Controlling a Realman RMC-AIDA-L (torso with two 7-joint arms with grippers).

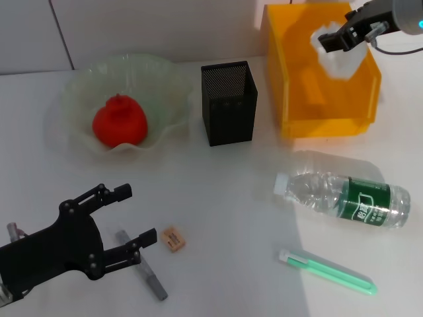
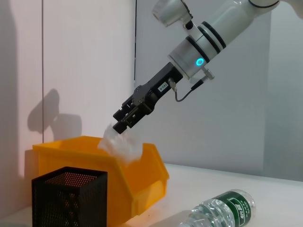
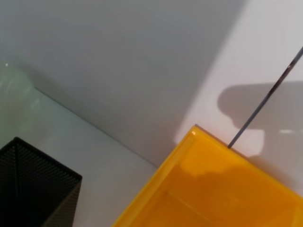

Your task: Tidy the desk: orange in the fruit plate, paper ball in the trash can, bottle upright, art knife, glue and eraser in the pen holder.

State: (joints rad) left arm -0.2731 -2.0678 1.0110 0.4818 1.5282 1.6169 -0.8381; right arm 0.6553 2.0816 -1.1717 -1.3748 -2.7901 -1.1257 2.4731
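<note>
My right gripper [image 1: 332, 41] is opening and letting go of the white paper ball [image 1: 342, 58] over the orange-yellow trash can [image 1: 281, 79] at the back right. The left wrist view shows this gripper [image 2: 123, 122], the ball [image 2: 120, 146] and the can [image 2: 61, 149]. The orange [image 1: 119, 122] lies in the pale-green fruit plate [image 1: 69, 99] at the back left. The black mesh pen holder [image 1: 228, 105] stands between plate and can. The bottle [image 1: 347, 198] lies on its side at the right. The tan eraser [image 1: 173, 239] lies beside my open left gripper [image 1: 135, 216] at the front left.
A thin grey pen-shaped tool [image 1: 142, 265] lies under the left gripper's near finger. A green stick with a white cap [image 1: 327, 271] lies at the front right, in front of the bottle. A white wall stands behind the table.
</note>
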